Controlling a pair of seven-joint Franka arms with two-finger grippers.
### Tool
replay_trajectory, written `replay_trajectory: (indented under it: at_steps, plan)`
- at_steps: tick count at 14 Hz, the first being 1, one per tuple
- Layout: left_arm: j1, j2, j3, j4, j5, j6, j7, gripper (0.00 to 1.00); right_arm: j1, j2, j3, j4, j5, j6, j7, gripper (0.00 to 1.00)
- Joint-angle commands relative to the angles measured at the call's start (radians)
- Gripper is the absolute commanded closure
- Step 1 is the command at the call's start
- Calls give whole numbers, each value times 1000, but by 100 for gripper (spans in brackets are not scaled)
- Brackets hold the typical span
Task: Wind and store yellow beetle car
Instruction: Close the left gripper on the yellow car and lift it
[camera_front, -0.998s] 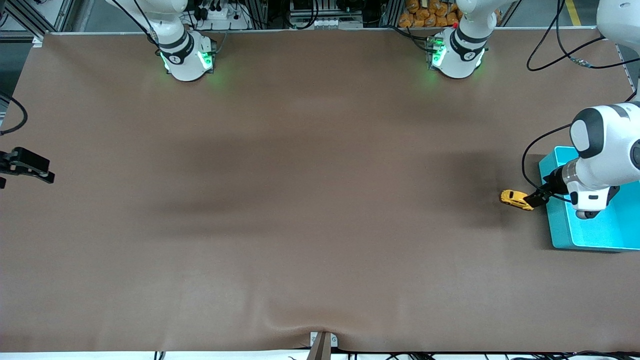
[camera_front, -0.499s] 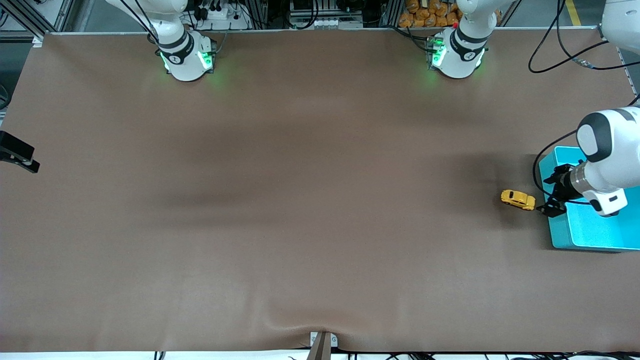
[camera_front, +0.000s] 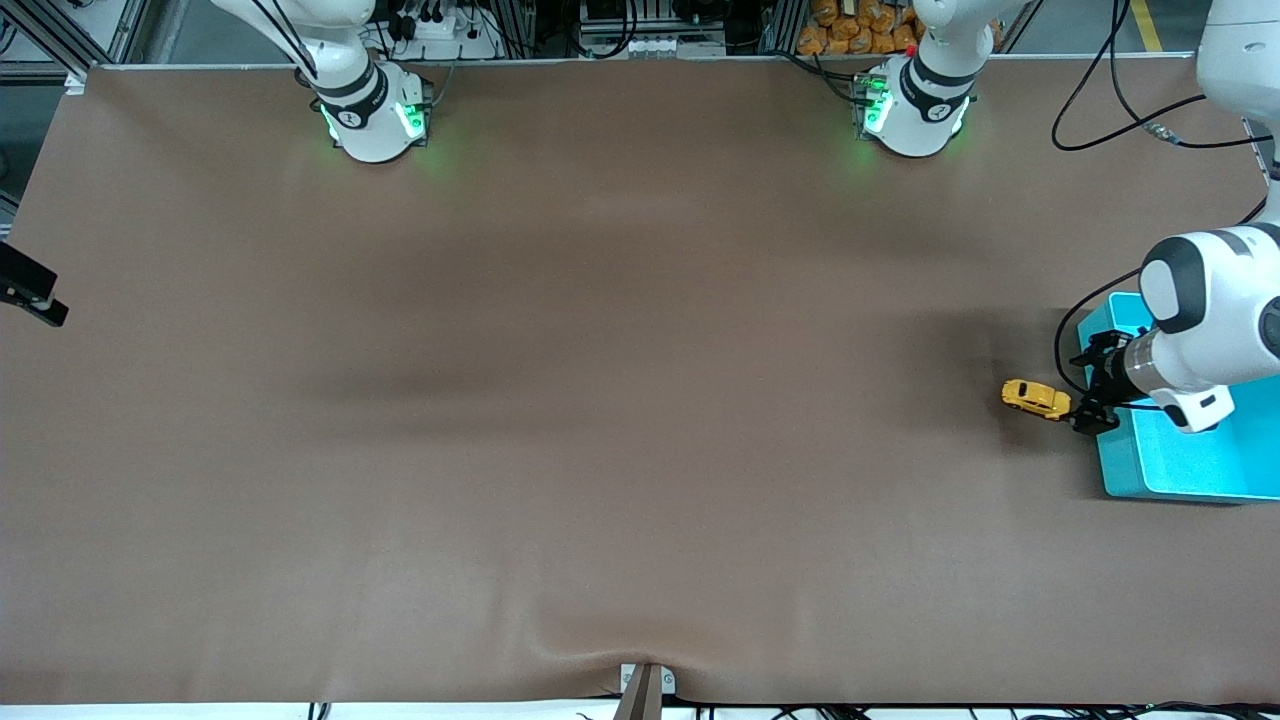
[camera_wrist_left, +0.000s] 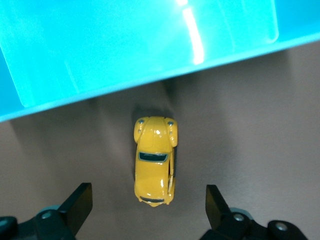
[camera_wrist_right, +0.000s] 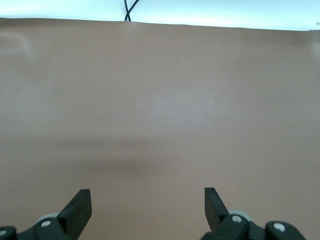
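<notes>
Two white arms with glossy rounded shells. Bases: white domes, each with a black collar band and green indicator lights. Left arm (camera_front: 1205, 320): white segments, dark grey joint cap, metallic wrist ring, black cables looping alongside. Left claw (camera_front: 1088, 398): black. Fingers (camera_wrist_left: 75, 207), as seen from both wrist cameras: black, wedge-shaped, on grey knuckles with small silver screws.

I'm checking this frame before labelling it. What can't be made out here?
- Turquoise bin: front view's edge and the left arm hide its inside.
- Yellow beetle car: winding mechanism unseen in either view.
- Right gripper: front view's edge cuts it off.
- Left gripper: open.
</notes>
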Motion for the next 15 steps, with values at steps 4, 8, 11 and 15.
replay_trajectory:
  at_steps: [4, 8, 11, 15]
  plan:
    - [-3, 48, -6, -8, 47, 24, -12, 0, 104, -71, -99, -88, -7, 7, 21, 0]
    - [-3, 81, -6, -10, 78, 63, -10, 0, 90, -97, -99, -120, -3, 12, 21, 0]
    - [-1, 99, -6, -13, 78, 98, -10, 0, 87, -96, -99, -125, -3, 12, 19, 0]
    - [-3, 107, -6, -13, 78, 105, -12, 35, 79, -87, -96, -108, -8, 2, 19, 0]
